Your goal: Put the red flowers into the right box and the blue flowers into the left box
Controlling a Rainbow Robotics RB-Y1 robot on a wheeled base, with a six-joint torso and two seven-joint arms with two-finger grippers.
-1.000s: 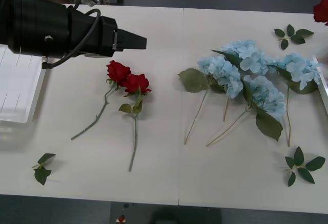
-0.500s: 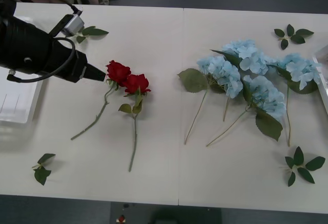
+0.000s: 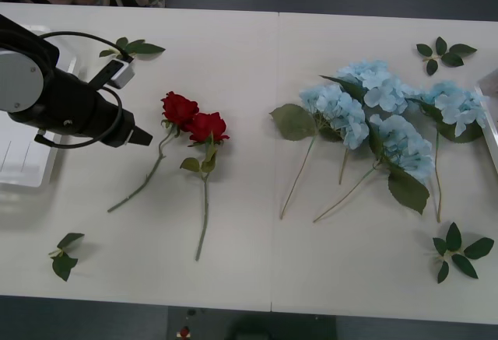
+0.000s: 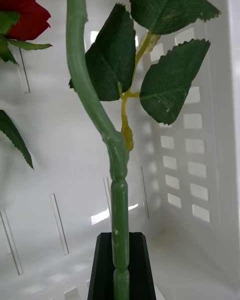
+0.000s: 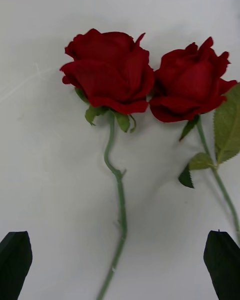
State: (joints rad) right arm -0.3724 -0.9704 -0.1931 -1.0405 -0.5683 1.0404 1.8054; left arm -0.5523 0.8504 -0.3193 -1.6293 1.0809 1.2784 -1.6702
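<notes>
Two red flowers (image 3: pixel 193 119) lie side by side on the white table, stems toward the front; their blooms (image 5: pixel 110 70) fill the left wrist view. My left gripper (image 3: pixel 142 135) hovers just left of them, open (image 5: pixel 120 265), over the left rose's stem. The slotted left box (image 3: pixel 23 145) sits at the far left. Several blue flowers (image 3: pixel 389 114) lie in a cluster at right. My right gripper (image 4: pixel 121 262) is shut on the green stem of a third red rose (image 4: pixel 20 7), held inside a white slotted box (image 4: pixel 190 180). The right box's rim (image 3: pixel 492 147) shows at the table's right edge.
Loose green leaf sprigs lie at the back left (image 3: pixel 132 46), back right (image 3: pixel 443 52), front right (image 3: pixel 459 250) and front left (image 3: pixel 64 254). A seam (image 3: pixel 276 161) runs down the table's middle. Bare tabletop lies in front of the roses.
My left arm has swung from the back left down to just left of the roses. The red bloom at the front view's top right corner has gone from sight.
</notes>
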